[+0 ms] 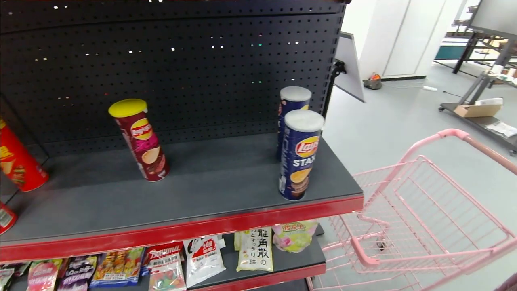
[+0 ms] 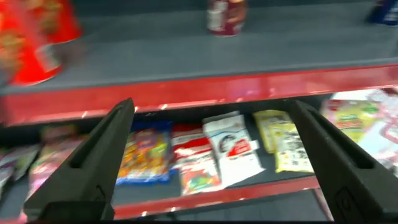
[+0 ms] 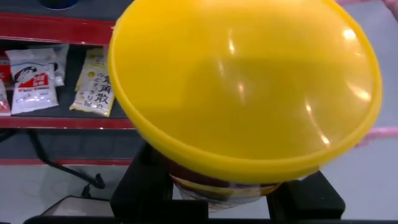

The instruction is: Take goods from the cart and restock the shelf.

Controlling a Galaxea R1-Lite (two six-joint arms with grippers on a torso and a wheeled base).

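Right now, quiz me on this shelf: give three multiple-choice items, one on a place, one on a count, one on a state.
1. Where on the upper shelf do the blue cans stand?
A. right end
B. left end
C. middle

2. How many blue cans are there?
A. one
B. two
C. four

3. The right hand is:
A. open
B. shut on a yellow-lidded can
C. shut on a blue can

Answers:
1 A, they stand by the shelf's right edge in the head view.
2 B, two white lids show, one behind the other.
3 B, the can rises out of the hand in the right wrist view.
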